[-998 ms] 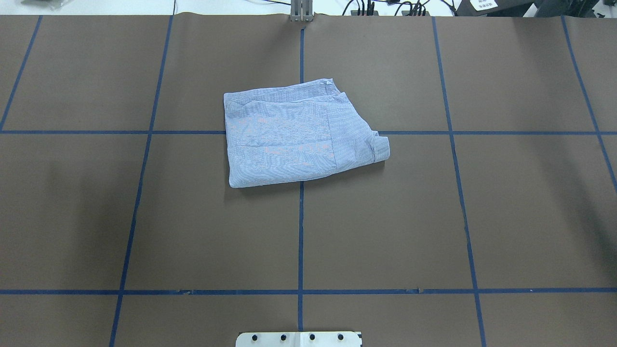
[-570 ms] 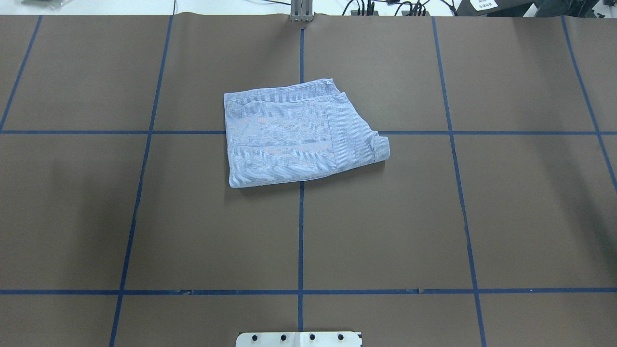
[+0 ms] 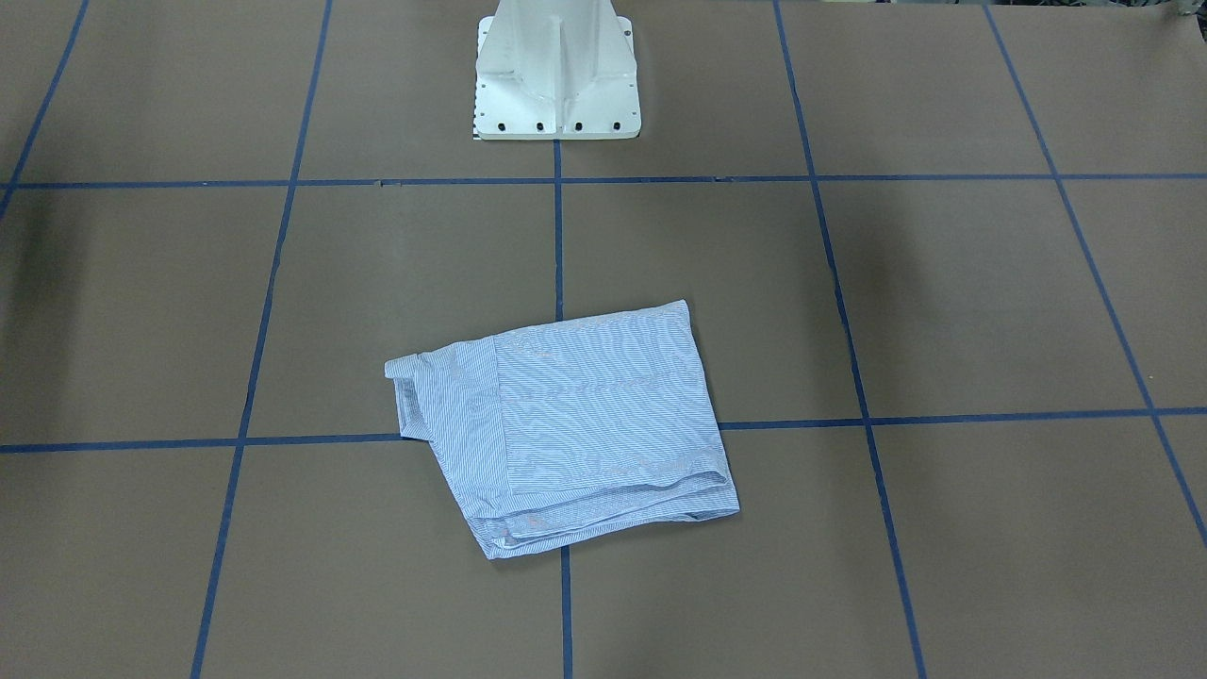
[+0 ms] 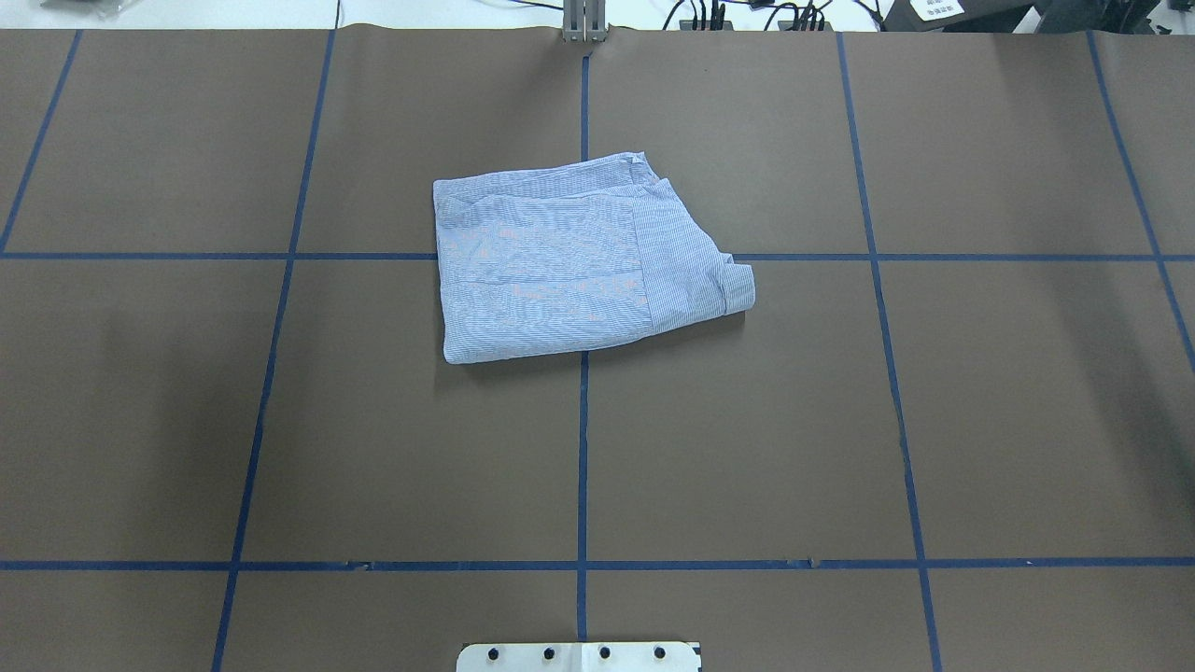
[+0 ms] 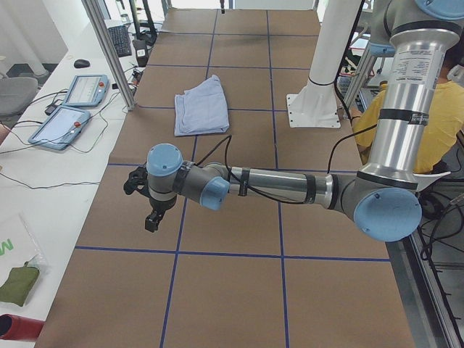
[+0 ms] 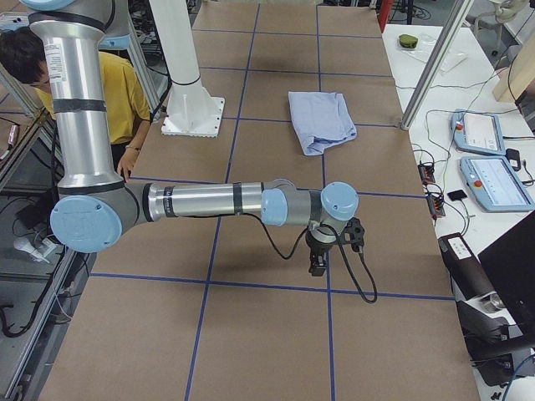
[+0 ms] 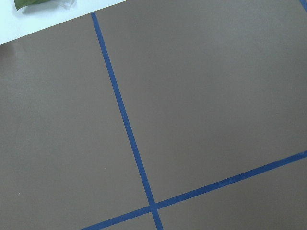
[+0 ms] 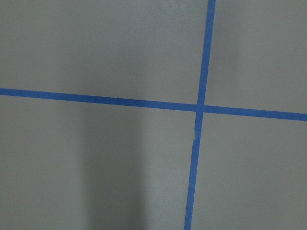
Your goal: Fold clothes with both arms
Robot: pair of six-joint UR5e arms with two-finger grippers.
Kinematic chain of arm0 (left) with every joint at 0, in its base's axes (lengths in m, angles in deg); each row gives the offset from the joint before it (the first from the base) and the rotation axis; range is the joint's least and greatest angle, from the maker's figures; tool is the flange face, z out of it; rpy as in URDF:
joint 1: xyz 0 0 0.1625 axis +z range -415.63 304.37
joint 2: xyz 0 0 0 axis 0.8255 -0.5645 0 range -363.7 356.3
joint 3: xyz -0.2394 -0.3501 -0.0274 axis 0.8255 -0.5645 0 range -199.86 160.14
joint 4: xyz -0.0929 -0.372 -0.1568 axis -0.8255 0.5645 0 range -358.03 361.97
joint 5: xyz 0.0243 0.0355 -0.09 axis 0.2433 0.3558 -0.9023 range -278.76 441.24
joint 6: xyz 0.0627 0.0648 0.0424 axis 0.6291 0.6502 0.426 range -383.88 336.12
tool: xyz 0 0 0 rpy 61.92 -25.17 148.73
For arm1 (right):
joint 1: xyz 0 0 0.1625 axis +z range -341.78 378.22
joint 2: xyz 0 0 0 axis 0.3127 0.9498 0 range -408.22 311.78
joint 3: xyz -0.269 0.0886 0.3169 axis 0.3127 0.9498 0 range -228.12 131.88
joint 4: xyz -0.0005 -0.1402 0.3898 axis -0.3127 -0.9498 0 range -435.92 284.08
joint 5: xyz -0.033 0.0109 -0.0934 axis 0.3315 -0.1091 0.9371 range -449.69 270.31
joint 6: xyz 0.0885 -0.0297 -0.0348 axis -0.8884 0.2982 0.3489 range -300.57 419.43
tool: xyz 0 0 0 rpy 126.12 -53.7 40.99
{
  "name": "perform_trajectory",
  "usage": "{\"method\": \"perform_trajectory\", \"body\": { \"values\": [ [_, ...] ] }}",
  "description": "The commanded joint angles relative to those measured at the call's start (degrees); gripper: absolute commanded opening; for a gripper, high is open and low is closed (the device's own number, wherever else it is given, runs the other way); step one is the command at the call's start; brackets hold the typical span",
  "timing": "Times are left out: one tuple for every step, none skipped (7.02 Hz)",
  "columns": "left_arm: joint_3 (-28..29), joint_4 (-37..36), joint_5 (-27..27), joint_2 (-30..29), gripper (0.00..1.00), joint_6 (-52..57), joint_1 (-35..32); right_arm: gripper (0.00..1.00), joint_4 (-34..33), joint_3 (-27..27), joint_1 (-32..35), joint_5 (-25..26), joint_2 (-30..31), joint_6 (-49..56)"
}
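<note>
Shirt (image 4: 579,266) lies folded into a compact, roughly rectangular bundle on the brown table (image 4: 280,439). In the overhead view it sits a little toward 12 o'clock from the table's centre, over a crossing of the blue tape lines (image 4: 582,448), with a cuff (image 4: 738,287) poking out at its 3 o'clock side. Nothing touches it. Both arms hang low and well apart from it, one toward each end of the table. The left gripper (image 5: 151,221) points down over bare paper, and the right gripper (image 6: 317,266) does likewise. Each shows only in a side view, their jaws are parted, and the wrist cameras show only paper and tape. The folding looks nearly or wholly done. The cloth should be light, soft and limp, stacked several layers thick, and lifted by one point it would likely sag and fall open. If a further fold is wanted, the sound hold is a pinch through all layers at two corners of the 3 o'clock edge together, gathering in the loose cuff.
</note>
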Motion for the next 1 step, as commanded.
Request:
{"method": "perform_trajectory", "body": {
  "values": [
    [0.2,-0.2,0.0,0.0,0.99,0.0,0.0,1.0,0.0,0.1,0.7,0.2,-0.5,0.1]
  ]
}}
